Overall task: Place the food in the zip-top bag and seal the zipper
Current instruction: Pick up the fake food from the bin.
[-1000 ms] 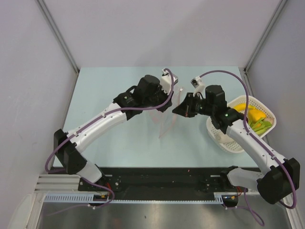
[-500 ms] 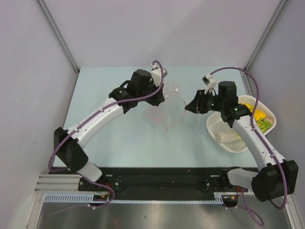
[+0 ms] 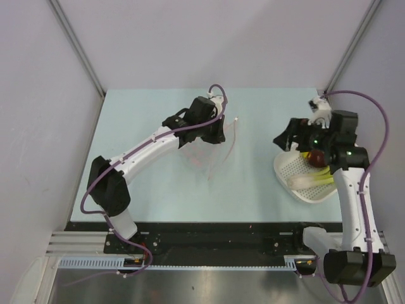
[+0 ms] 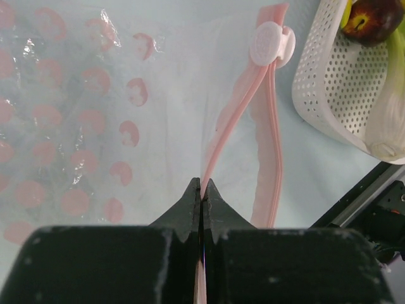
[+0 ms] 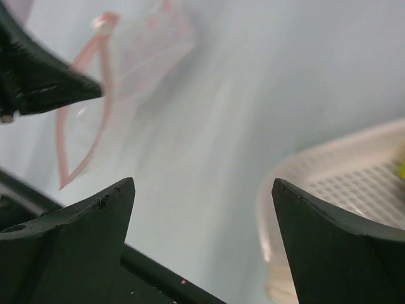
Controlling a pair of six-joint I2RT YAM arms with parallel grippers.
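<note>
The clear zip-top bag (image 3: 212,155) with pink printed shapes hangs over the table's middle, mouth open. My left gripper (image 3: 215,130) is shut on one side of the pink zipper (image 4: 237,107), just below its white slider (image 4: 272,43); the strip runs up from between the left gripper's (image 4: 201,183) pressed jaws. My right gripper (image 3: 288,138) is open and empty over the far-left rim of the basket, apart from the bag (image 5: 152,44). The food lies in the basket: a dark red fruit (image 3: 314,157) and a white-and-green leek (image 3: 310,180) show; the right arm hides the rest.
The white perforated basket (image 3: 281,174) stands at the table's right edge, under the right forearm. In the left wrist view the basket (image 4: 329,82) sits just right of the bag's mouth. Grey walls enclose the table on three sides.
The right gripper let go of the bag, opened wide and swung right to the basket. The left gripper shut on the zipper strip and now holds the bag alone.
</note>
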